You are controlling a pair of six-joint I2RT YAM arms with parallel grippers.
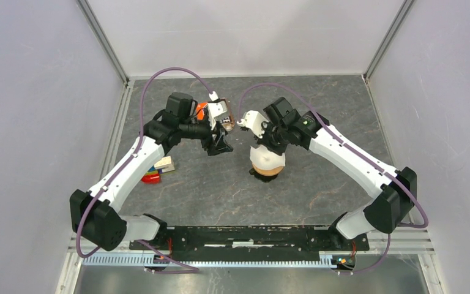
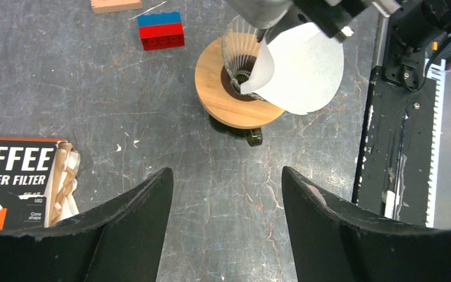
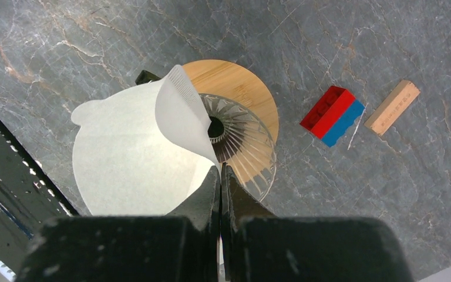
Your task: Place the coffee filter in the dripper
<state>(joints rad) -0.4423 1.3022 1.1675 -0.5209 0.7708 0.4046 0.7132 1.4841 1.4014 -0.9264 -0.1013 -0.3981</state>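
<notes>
The coffee filter [image 3: 123, 158], a white paper fan with one flap curled up, hangs over the near side of the dripper [image 3: 241, 135]. The dripper is a ribbed funnel with a dark centre hole on a round tan wooden disc. My right gripper [image 3: 220, 173] is shut on the filter's edge, just above the dripper's rim. In the top view the filter [image 1: 266, 160] covers most of the dripper [image 1: 265, 174] under the right gripper [image 1: 258, 146]. My left gripper [image 2: 226, 176] is open and empty over bare table. It faces the dripper [image 2: 229, 100] and the filter [image 2: 305, 70].
An orange-and-black COFFEE filter packet [image 2: 14, 182] lies beyond the left gripper. A red-and-blue brick [image 3: 333, 116] and a small wooden block [image 3: 392, 107] lie beyond the dripper. The black base rail [image 2: 393, 135] runs along the table's near edge.
</notes>
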